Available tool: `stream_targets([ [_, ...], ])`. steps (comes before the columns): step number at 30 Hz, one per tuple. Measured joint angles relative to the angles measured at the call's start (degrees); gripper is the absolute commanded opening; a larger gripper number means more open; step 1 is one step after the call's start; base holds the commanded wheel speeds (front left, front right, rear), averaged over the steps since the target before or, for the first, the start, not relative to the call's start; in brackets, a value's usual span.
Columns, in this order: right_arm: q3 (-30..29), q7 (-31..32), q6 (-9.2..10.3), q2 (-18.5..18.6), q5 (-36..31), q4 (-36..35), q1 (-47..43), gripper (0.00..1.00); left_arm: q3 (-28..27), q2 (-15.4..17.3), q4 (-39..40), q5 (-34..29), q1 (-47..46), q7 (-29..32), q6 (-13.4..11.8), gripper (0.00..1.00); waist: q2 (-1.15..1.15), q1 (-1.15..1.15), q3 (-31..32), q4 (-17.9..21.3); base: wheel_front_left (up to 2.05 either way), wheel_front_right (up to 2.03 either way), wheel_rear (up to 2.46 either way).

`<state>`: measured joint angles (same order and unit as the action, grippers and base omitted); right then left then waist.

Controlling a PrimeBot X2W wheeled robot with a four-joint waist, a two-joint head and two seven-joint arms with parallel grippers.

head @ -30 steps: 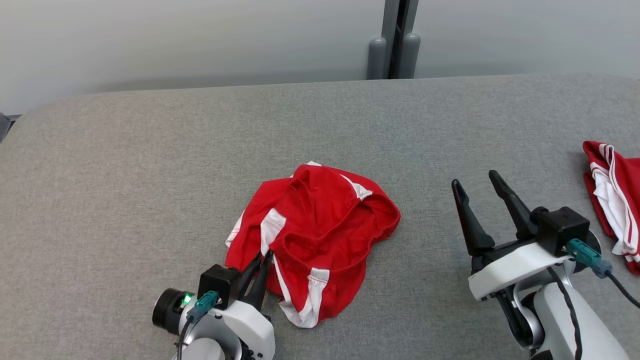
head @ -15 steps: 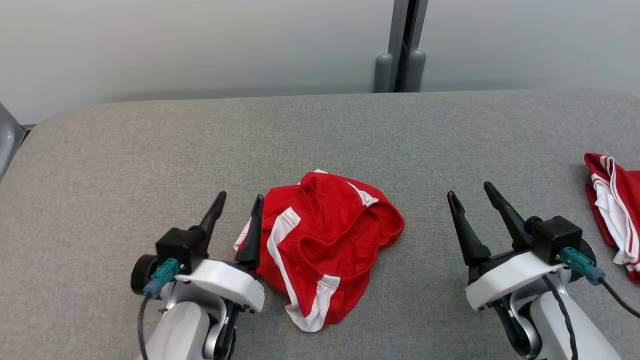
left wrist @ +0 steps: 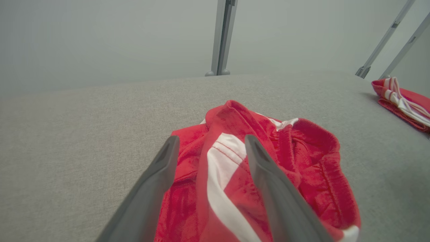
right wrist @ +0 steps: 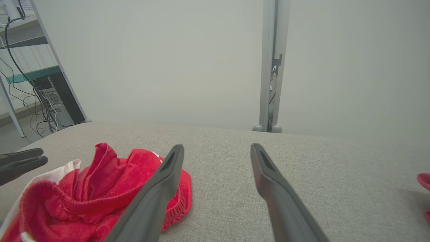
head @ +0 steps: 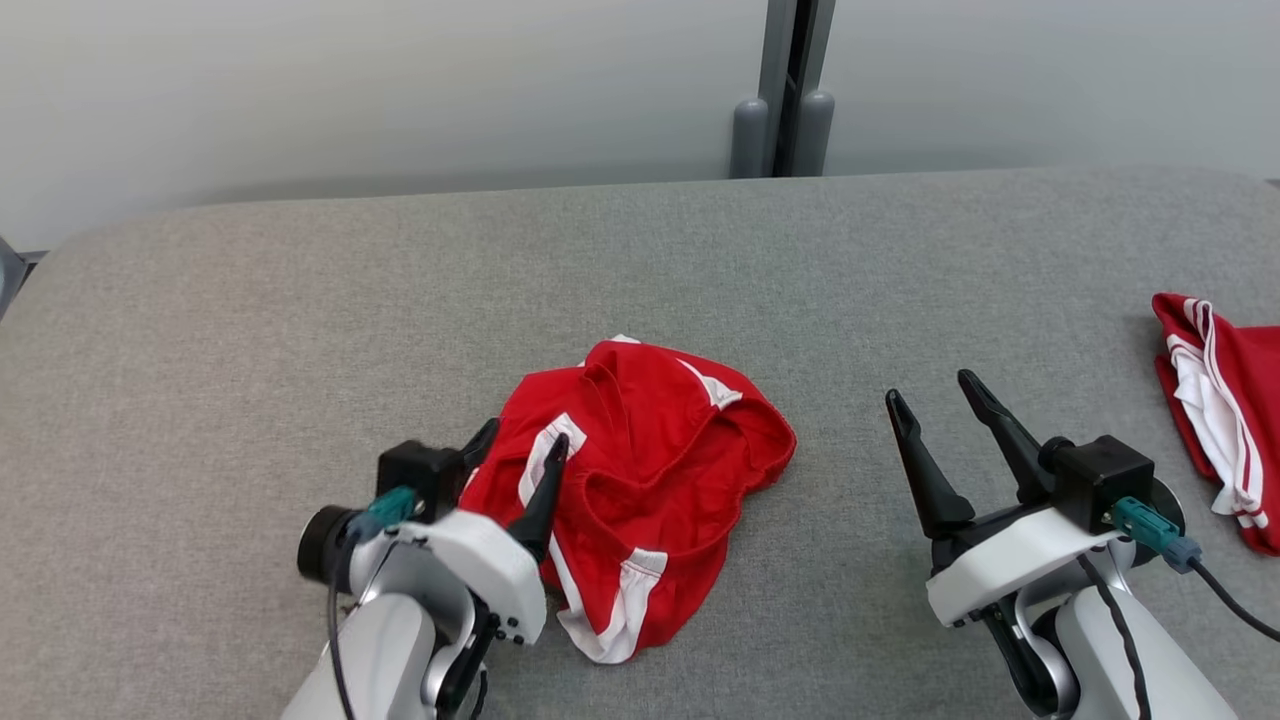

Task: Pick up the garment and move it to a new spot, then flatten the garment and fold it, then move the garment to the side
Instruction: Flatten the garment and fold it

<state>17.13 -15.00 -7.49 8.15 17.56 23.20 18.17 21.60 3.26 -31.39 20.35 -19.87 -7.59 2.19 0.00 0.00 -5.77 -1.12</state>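
Note:
The garment (head: 650,470), red shorts with white stripes, lies crumpled on the middle of the grey cloth-covered table (head: 250,300). My left gripper (head: 523,437) is open at the garment's left edge, with its fingers on either side of a raised red-and-white fold. The left wrist view shows that fold of the garment (left wrist: 302,158) between the fingers of the left gripper (left wrist: 212,139), not pinched. My right gripper (head: 930,388) is open over bare table to the garment's right. In the right wrist view the garment (right wrist: 100,174) lies left of the right gripper (right wrist: 217,147).
A second red-and-white garment (head: 1225,400) lies at the table's right edge and shows in the left wrist view (left wrist: 399,101). A grey post (head: 780,90) stands behind the table's far edge against a pale wall. Shelving with cables (right wrist: 40,90) stands off the left end.
My left gripper was shut on the garment's near left edge. It opened, let go, swung left, then came back over the left fold. The head camera shifted a little. The right arm stayed put.

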Motion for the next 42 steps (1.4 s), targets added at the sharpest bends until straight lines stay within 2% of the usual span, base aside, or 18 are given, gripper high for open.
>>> stream_targets([
  [4, 0.1, 0.0, 0.00, 0.2, 0.0, 0.0, 0.0, 1.00, 1.5, 0.6, -2.3, -0.2, -3.6, 5.6, 1.0, 1.00, 0.00, 0.00, -1.0, 0.4, 0.00, 0.00, 0.00],
  [10, 0.1, 0.0, 0.00, 0.0, 0.1, -0.1, 0.4, 1.00, 3.0, 1.6, -4.9, -0.8, -7.5, 10.2, 1.8, 1.00, 0.00, 0.00, -2.3, 1.4, 0.00, 0.00, 0.00],
  [24, -1.1, 0.0, 0.00, -0.5, 0.1, -0.1, 0.4, 1.00, 6.4, 3.0, -5.6, 0.7, -8.8, 14.2, 4.3, 0.99, 0.00, 0.00, -3.1, 1.8, 0.00, 0.00, 0.00],
  [29, -1.2, 0.0, 0.00, -0.6, 0.1, 0.1, 0.4, 1.00, 8.3, 3.4, -4.5, 2.1, -8.7, 16.2, 4.8, 0.91, 0.00, 0.00, -3.2, 1.4, 0.00, 0.00, 0.00],
  [30, -1.2, 0.0, 0.00, -0.7, 0.0, 0.2, 0.4, 1.00, 8.6, 3.5, -4.3, 2.5, -8.7, 16.5, 4.8, 0.86, 0.00, 0.00, -3.2, 1.3, 0.00, 0.00, 0.00],
  [31, -1.1, 0.0, 0.00, -0.7, 0.0, 0.2, 0.4, 1.00, 9.0, 3.6, -4.1, 2.7, -8.7, 16.7, 4.8, 0.76, 0.00, 0.00, -3.2, 1.3, 0.00, 0.00, 0.00],
  [32, -1.1, 0.0, 0.00, -0.7, 0.0, 0.2, 0.5, 1.00, 9.3, 3.7, -3.8, 3.2, -8.7, 17.2, 4.9, 0.49, 0.00, 0.00, -3.2, 1.3, 0.00, 0.00, 0.00],
  [33, -1.0, 0.0, 0.00, -0.7, 0.0, 0.2, 0.5, 1.00, 9.8, 3.7, -3.5, 3.7, -8.7, 17.5, 4.9, 0.39, 0.00, 0.00, -3.2, 1.2, 0.00, 0.00, 0.00],
  [34, -1.0, 0.0, 0.00, -0.7, 0.0, 0.2, 0.5, 1.00, 10.1, 3.7, -3.2, 4.0, -8.7, 17.6, 5.1, 0.00, 0.00, 0.00, -3.3, 1.2, 0.00, 0.00, 0.00],
  [39, -1.0, 0.0, 0.00, -0.7, 0.0, 0.4, 0.5, 1.00, 10.6, 4.5, -2.0, 5.5, -8.6, 17.8, 5.2, 0.00, 0.00, 0.00, -3.2, 1.1, 0.00, 0.00, 0.00],
  [42, -1.0, 0.0, 0.00, -0.7, 0.0, 0.7, 0.5, 1.00, 9.3, 5.0, -0.7, 5.9, -8.7, 15.2, 4.5, 0.00, 0.00, 0.00, -2.8, 1.0, 0.00, 0.00, 0.00],
])
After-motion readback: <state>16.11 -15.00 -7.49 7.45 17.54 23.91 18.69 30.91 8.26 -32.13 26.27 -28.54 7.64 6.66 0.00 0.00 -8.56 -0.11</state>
